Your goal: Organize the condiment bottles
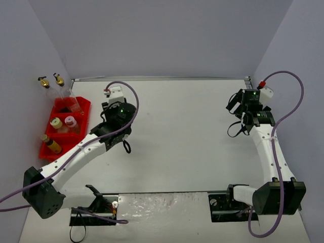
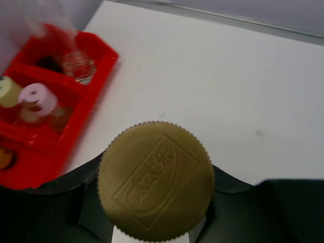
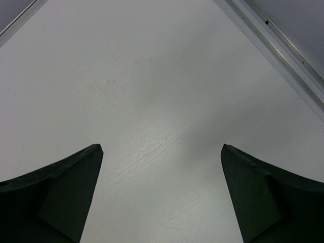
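Observation:
A red tray [image 1: 87, 109] at the left wall holds two tall clear bottles with gold spouts [image 1: 59, 81], a squat yellow-capped bottle [image 1: 56, 123], a squat pink-capped bottle [image 1: 70, 121] and one slim yellow brown-capped bottle [image 1: 50, 144]. My left gripper [image 1: 115, 114] is just right of the tray, shut on the second slim bottle. Only this bottle's ridged brown cap [image 2: 156, 181] shows, end-on between the jaws of the left gripper [image 2: 156, 200]; in the top view the gripper hides it. My right gripper [image 1: 238, 104] is open and empty over bare table at the right [image 3: 162, 177].
In the left wrist view the tray [image 2: 101, 76] lies to the left, with the pink cap [image 2: 38, 96] and a clear bottle [image 2: 78, 63] inside. The table's raised metal back edge [image 3: 283, 50] runs close behind the right gripper. Grey walls stand on three sides.

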`<state>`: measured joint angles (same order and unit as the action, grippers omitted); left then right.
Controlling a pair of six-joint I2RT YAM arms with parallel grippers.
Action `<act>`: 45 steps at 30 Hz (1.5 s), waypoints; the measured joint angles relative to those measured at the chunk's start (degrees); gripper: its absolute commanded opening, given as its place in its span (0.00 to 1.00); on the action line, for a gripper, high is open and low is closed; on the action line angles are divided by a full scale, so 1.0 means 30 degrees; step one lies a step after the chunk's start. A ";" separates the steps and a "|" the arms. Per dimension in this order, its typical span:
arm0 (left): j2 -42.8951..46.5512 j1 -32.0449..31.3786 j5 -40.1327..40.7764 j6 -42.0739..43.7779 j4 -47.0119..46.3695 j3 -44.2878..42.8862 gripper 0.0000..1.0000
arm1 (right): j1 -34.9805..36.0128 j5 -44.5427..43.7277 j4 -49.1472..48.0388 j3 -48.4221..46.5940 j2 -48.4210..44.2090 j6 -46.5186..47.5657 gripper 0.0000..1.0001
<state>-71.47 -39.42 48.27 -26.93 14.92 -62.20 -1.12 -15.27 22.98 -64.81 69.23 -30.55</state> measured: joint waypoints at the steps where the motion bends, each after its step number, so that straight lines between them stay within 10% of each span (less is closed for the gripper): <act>1: 0.0341 0.0345 0.0837 -0.0502 0.0683 0.0398 0.00 | 0.0077 0.0074 -0.0030 0.0090 0.0000 0.0000 1.00; 19: 0.1296 0.5870 0.4947 -1.4763 1.0654 0.4644 0.00 | 0.2780 0.0247 -0.0851 0.0491 0.0036 0.0086 1.00; 45: 0.1964 1.6643 -0.0804 -0.8741 0.3227 0.6694 0.00 | 0.2927 0.0254 -0.1018 0.0845 0.0044 0.0189 1.00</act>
<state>-65.58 10.51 45.85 -53.15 24.60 -42.12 7.66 -14.50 19.93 -62.28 69.36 -29.98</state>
